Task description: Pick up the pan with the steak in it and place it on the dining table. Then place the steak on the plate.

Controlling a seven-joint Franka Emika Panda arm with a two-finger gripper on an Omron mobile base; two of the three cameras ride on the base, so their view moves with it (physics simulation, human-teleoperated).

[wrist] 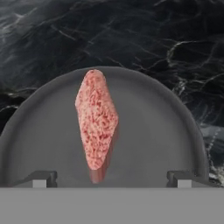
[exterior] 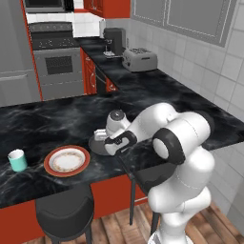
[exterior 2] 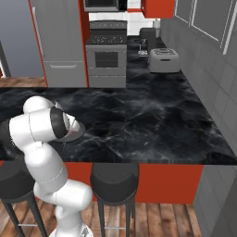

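1. Three things sit along the near edge of the dining table (exterior: 43,124) in the left base view: a teal cup (exterior: 18,160), the plate (exterior: 66,161), then the pan (exterior: 97,144), half hidden under the gripper (exterior: 101,137).
2. Right base view: the arm covers most of the pan (exterior 2: 79,132), again by the near edge.
3. Hand view: the steak (wrist: 96,123) lies mid-pan (wrist: 162,131), fingertips (wrist: 40,179) spread wide apart on both sides, gripping nothing.

Steak (wrist: 97,124) in pan (wrist: 153,131), right of plate (exterior: 67,160).
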